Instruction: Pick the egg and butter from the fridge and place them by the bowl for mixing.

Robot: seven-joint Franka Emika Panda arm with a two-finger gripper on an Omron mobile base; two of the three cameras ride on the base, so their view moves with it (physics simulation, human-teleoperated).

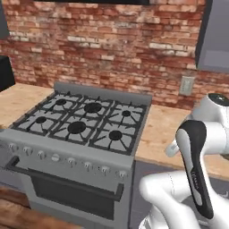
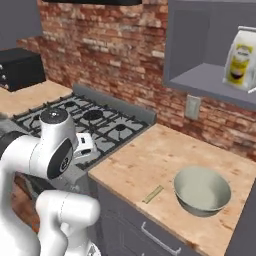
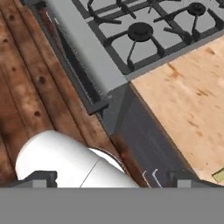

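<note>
Your arm [image 1: 197,170] is folded up close to the base, its white links stacked over each other, with the hand turned to look down past the stove's front edge at the wooden floor [image 3: 26,100]. The gripper [image 3: 111,181] has its two dark tips at the far left and far right of the hand view's bottom, so its jaws stand wide apart with nothing between them.

The bowl [image 2: 202,192] sits on the wooden counter [image 2: 145,165] to the right of the stove [image 1: 85,123], near the counter's front edge. Just left of it, a small pale-yellow stick, seemingly the butter [image 2: 153,194], lies flat at the counter's near edge; the hand view catches a sliver of it at its right border.

No writing can be read anywhere. The yellow-and-white bag [image 2: 241,57] on the open grey shelf [image 2: 210,80] carries a label, but it is too blurred to make out.

The right base view gives you the bowl, the shelf and a black toaster oven [image 2: 20,67] at far left on the counter. The left base view gives you the stove's full front with its knobs and oven door handle [image 1: 67,183], and a wall outlet [image 1: 186,85] on the brick.
</note>
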